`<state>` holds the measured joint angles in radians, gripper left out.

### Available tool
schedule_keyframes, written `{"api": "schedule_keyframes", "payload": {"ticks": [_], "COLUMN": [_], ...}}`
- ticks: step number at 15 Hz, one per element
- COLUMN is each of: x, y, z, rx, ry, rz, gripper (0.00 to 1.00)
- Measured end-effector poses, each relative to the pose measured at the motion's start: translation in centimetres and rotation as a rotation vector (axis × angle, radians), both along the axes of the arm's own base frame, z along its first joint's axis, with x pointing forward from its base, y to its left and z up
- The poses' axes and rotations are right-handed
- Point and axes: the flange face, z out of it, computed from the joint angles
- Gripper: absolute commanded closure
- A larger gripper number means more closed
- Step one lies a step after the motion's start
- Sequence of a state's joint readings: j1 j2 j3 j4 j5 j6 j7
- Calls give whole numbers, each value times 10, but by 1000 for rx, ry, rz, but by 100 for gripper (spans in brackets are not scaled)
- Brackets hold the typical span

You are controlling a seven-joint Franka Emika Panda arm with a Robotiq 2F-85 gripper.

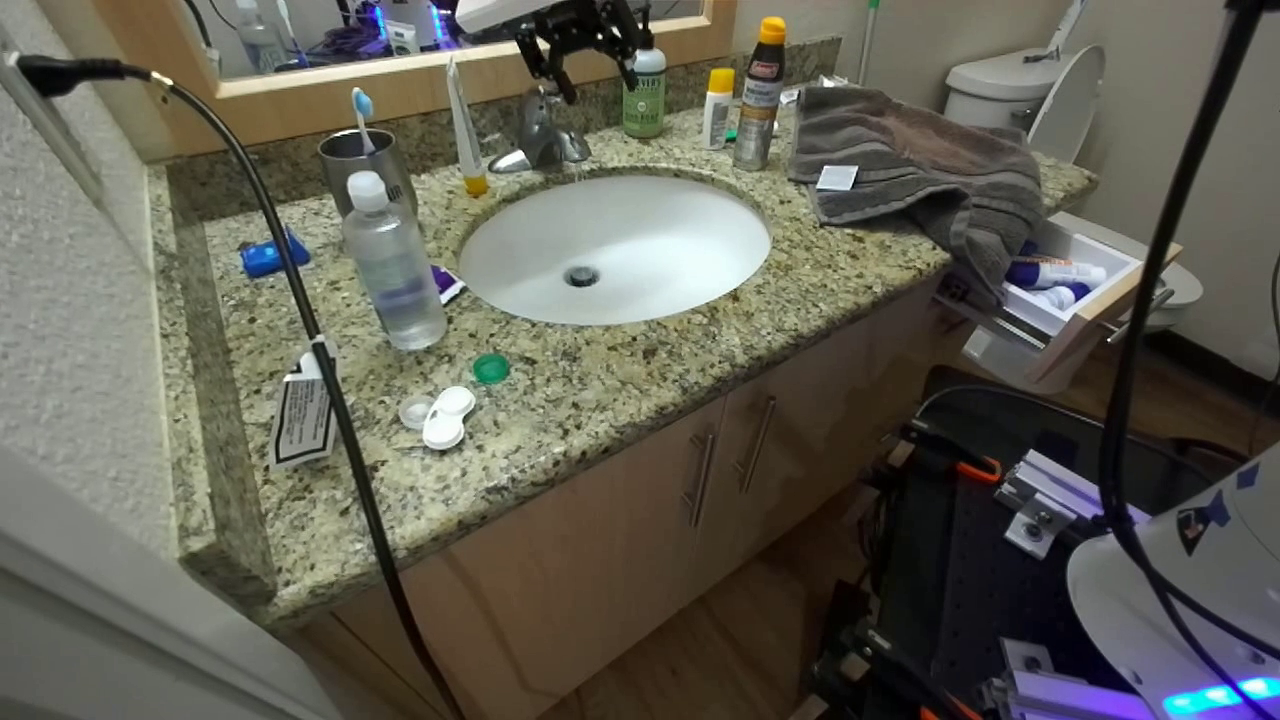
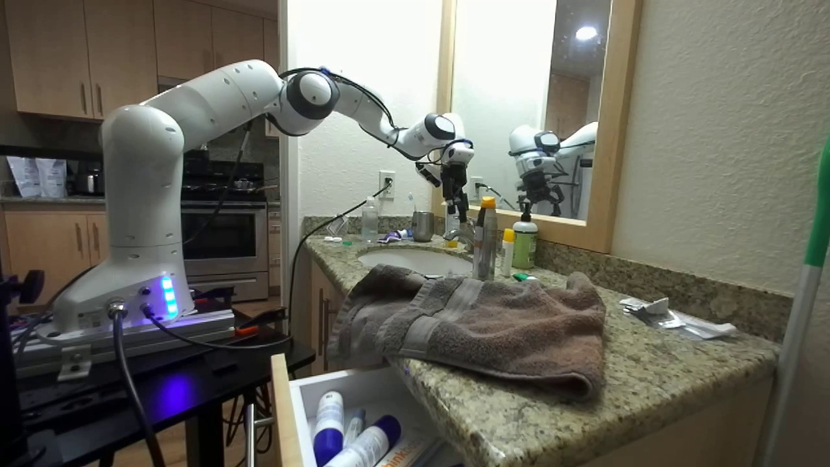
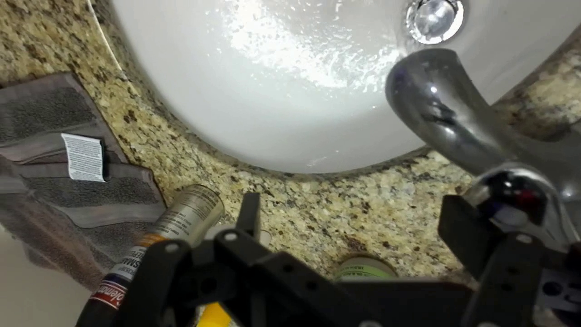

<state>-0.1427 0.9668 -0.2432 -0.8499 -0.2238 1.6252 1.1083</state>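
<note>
One chrome faucet [image 3: 463, 131], rigid and slick, near a wide-spread gripper [image 3: 354, 220]

The faucet stands on the granite countertop [image 1: 600, 380] at the back of the oval white sink [image 1: 640, 230], its spout [image 3: 431, 91] reaching out over it. The gripper's jaws are far apart, holding nothing; in the wrist view one finger [image 3: 463, 236] overlaps the domed chrome cap [image 3: 517, 195], and whether they touch cannot be told.

By its look this is hard metal, mounted firmly, so it should neither lift nor give. Polish and possible wetness will probably make it slippery. A hold across the cap's opposite sides, below the crown, looks better than one on its curved top, which offers poor purchase. The green pump bottle [image 1: 645, 100] and Coleman spray can [image 1: 760, 95], upright nearby, seem easy to tip, so the fingers want room on that side.
</note>
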Motion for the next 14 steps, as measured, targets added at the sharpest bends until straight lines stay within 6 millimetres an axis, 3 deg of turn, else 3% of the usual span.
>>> {"api": "schedule_keyframes", "payload": {"ticks": [5, 9, 11, 14], "x": [-5, -1, 6, 12], "y": [0, 0, -5, -20], "z": [-1, 4, 18, 63], "rx": [6, -1, -10, -34], "ry": [58, 6, -93, -267], "rz": [1, -22, -46, -78], "gripper": [0, 0, 0, 0]}}
